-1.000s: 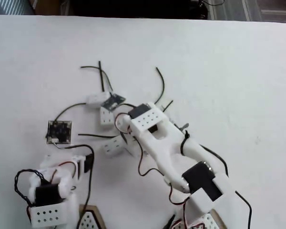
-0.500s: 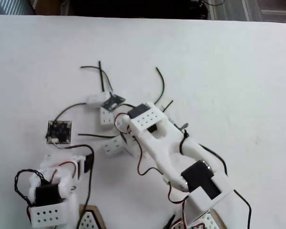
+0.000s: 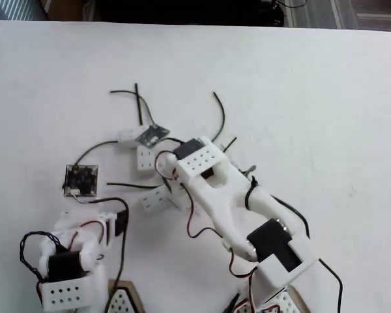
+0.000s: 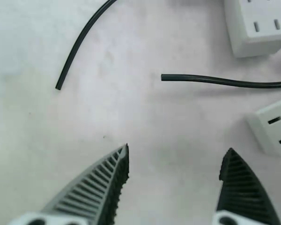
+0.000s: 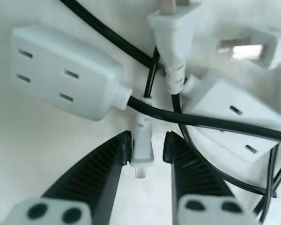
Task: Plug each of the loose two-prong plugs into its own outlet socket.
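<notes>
Left claw (image 4: 178, 152): we're low over the bare worktop (image 4: 131, 117) here, fingers spread wide with nothing between them.
Right claw (image 5: 146, 146): the fingers stand narrowly apart on either side of a small white plug (image 5: 142, 143). One finger (image 5: 105, 171) touches its side and the other sits just beside it, so we call it not clamped.
Small white plug: it lies flat on the worktop, prong end pointing back between the fingers. We make out one prong; a second is hard to separate from it.
Plugs counted: three in the right wrist view. Past the first we have a second plug (image 5: 172, 33), its prongs cut off at the edge, and a third plug (image 5: 267, 47), its body cut off.
Outlets counted: two there, a four-slot outlet (image 5: 61, 70) just beside the claw and an angled outlet (image 5: 229, 115) partly under black cords (image 5: 201, 121).
Left wrist view: two outlet blocks, (image 4: 255, 23) and (image 4: 274, 129), both cut by the edge.
From above: the right arm (image 3: 212, 189) lies over the cluster, and we cannot make out what is beneath it.
Dark board (image 3: 81, 179): it sits apart from the cluster, its markings too small for us to read.
Cord ends: two loose ones, (image 4: 84, 37) and (image 4: 210, 79).
</notes>
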Motion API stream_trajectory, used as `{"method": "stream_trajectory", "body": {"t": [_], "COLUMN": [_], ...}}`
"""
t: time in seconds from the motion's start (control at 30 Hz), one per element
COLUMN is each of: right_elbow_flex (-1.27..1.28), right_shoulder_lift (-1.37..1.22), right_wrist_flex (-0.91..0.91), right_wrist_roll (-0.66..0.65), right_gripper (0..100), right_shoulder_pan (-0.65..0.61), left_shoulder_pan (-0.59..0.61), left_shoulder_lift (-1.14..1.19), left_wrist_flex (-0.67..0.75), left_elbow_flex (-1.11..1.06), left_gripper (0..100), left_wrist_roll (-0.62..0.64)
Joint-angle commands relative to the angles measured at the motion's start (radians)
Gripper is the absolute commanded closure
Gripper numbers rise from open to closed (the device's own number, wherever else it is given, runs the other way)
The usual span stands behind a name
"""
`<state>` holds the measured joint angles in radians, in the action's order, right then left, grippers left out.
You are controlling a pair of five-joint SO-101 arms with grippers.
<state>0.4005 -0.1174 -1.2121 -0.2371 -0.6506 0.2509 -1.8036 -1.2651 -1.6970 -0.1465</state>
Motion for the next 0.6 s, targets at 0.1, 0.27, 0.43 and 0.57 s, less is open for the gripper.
{"method": "stream_trajectory", "body": {"t": [0.1,0.27,0.43,0.57], "right_elbow_flex": [-0.023,-0.023,-0.021,-0.021], "right_shoulder_lift": [0.007,0.007,0.007,0.005], "right_wrist_flex": [-0.001,0.001,-0.004,-0.005], "right_wrist_roll": [-0.009,-0.009,-0.009,-0.009], "right_gripper": [92.3,92.5,92.6,92.9], "right_shoulder_pan": [-0.004,-0.004,-0.004,-0.004], "left_shoulder_pan": [0.010,0.010,0.010,0.010], "left_shoulder_lift": [-0.007,-0.007,-0.007,-0.007], "left_wrist_flex": [0.012,0.012,0.012,0.012], "left_elbow_flex": [0.003,0.003,0.003,0.003], "left_gripper": [69,69,69,69], "left_wrist_roll": [0.006,0.006,0.006,0.006]}}
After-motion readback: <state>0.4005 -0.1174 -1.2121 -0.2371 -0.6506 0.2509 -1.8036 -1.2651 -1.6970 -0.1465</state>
